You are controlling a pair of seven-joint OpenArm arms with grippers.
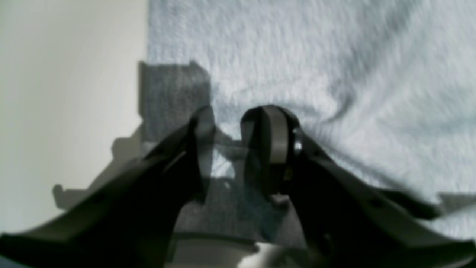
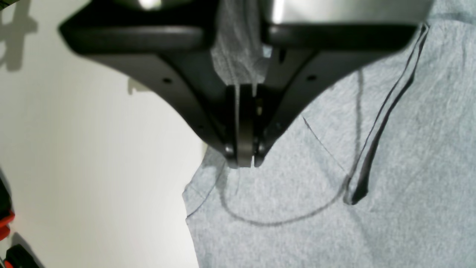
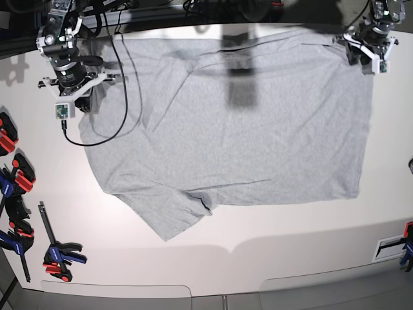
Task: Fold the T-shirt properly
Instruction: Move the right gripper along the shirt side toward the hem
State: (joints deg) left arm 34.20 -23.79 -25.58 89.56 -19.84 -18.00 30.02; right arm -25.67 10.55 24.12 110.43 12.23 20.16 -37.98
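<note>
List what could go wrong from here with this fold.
1. The right gripper is shut on only a thin pinch of the T-shirt; it may slip out when lifted.
2. The left gripper sits open over the cloth near its edge, so one-sided pulling could skew the shirt.
3. The sleeve lies creased and may fold in crooked.

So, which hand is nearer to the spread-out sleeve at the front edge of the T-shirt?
The right one. The right hand grips the T-shirt on the same side as that sleeve. The left hand is at the opposite far corner, its jaws slightly apart.
</note>
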